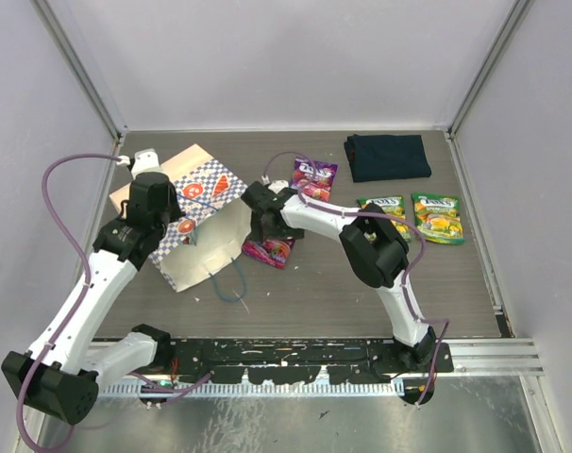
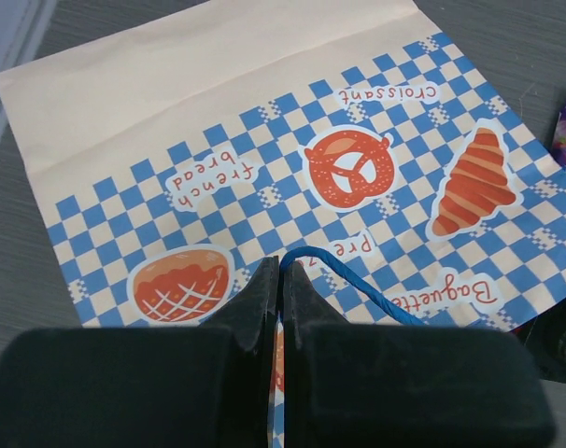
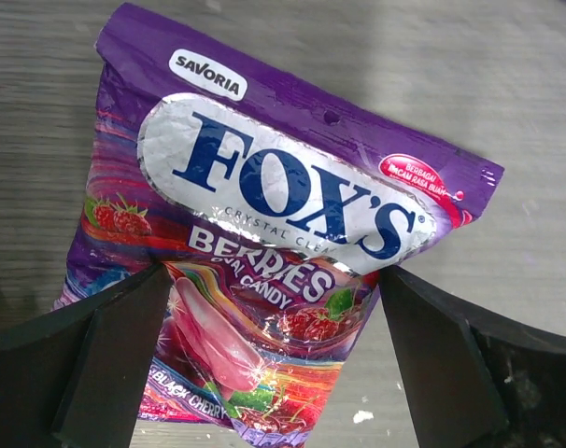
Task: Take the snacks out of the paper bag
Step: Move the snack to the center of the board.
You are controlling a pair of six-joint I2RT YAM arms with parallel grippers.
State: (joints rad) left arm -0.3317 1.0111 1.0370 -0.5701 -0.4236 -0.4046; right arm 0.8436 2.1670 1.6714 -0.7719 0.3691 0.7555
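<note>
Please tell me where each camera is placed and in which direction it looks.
Top external: above and behind the robot, looking down at the table; left arm and right arm show, bases nearest.
Left wrist: on the left arm, looking down on the paper bag; left tool shows, shut on the blue cord.
Right wrist: on the right arm, looking down on a purple packet; right tool shows, open around it.
Shared: bag and packet also appear from above.

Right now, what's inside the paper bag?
Nothing visible: the top view shows the plain white inside of the open paper bag, and it looks empty. One purple packet lies beside it, between the open fingers of the right gripper. The left gripper pinches its blue cord handle.
</note>
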